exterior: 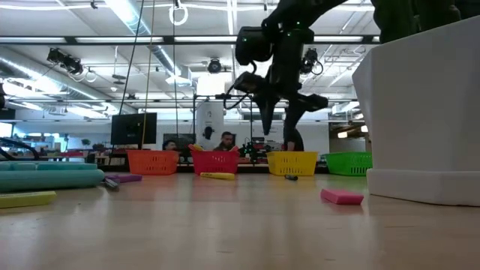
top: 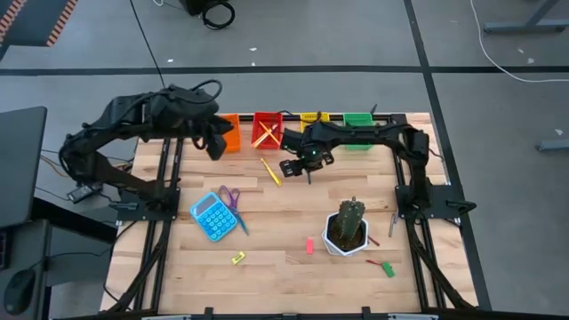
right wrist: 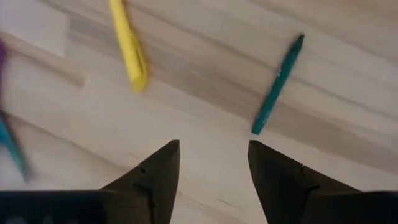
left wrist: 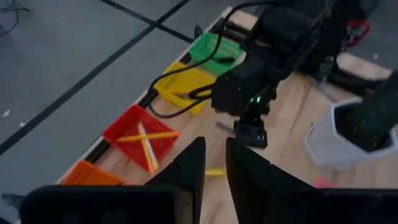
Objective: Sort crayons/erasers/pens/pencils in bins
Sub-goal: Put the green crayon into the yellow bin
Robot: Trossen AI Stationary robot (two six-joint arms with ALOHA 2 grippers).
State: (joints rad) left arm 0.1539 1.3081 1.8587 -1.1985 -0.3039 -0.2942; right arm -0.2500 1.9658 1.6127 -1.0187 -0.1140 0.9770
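Right end effector (right wrist: pixel 213 163), fingers spread and empty, hovers above the worktop (right wrist: pixel 205 93). A green crayon (right wrist: pixel 277 84) lies at its 1 o'clock, off-centre between the fingers; descending unaligned risks nudging it away. Left end effector (left wrist: pixel 214 171) waits nearly closed, empty, over the orange bin (top: pixel 229 132).

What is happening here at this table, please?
A two-armed robot is sorting stationery into small bins. The right hand is open and empty, hovering above the wooden table near a teal crayon and a yellow pen. The left hand hangs over the orange bin. The red bin already holds yellow pencils. A pink eraser lies loose on the table.
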